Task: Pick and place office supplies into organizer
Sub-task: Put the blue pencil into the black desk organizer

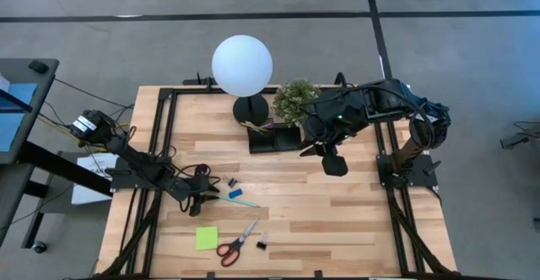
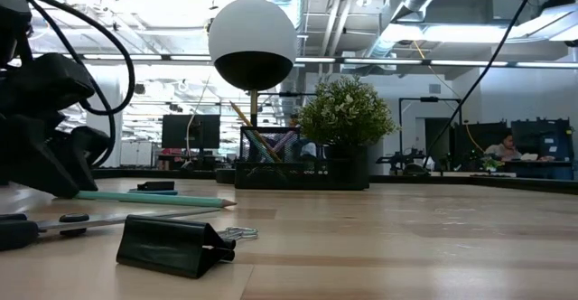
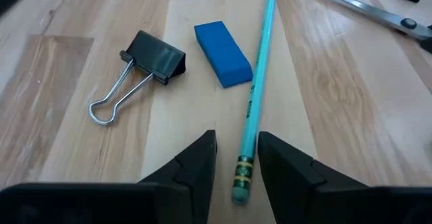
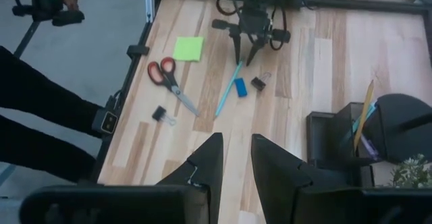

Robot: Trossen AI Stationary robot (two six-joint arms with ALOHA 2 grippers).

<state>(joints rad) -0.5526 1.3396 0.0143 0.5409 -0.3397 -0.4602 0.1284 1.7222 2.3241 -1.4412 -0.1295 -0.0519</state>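
Observation:
A teal pencil (image 3: 260,69) lies flat on the wooden table. My left gripper (image 3: 237,137) is low over its eraser end (image 3: 241,178), open, one finger on each side without touching it. A blue eraser (image 3: 223,54) and a black binder clip (image 3: 156,55) lie just beyond. Red-handled scissors (image 1: 236,242), a lime-green sticky pad (image 1: 206,238) and a second binder clip (image 1: 261,245) lie near the table's front edge. The black organizer (image 1: 274,137) stands at the back with a few pencils leaning inside. My right gripper (image 1: 335,164) hangs high by the organizer, slightly open and holding nothing.
A lamp with a white globe (image 1: 242,65) on a round black base (image 1: 251,109) and a small potted plant (image 1: 295,99) stand right behind the organizer. Black frame rails (image 1: 169,128) run along the table's sides. Bare wood (image 1: 337,221) lies to the right of the supplies.

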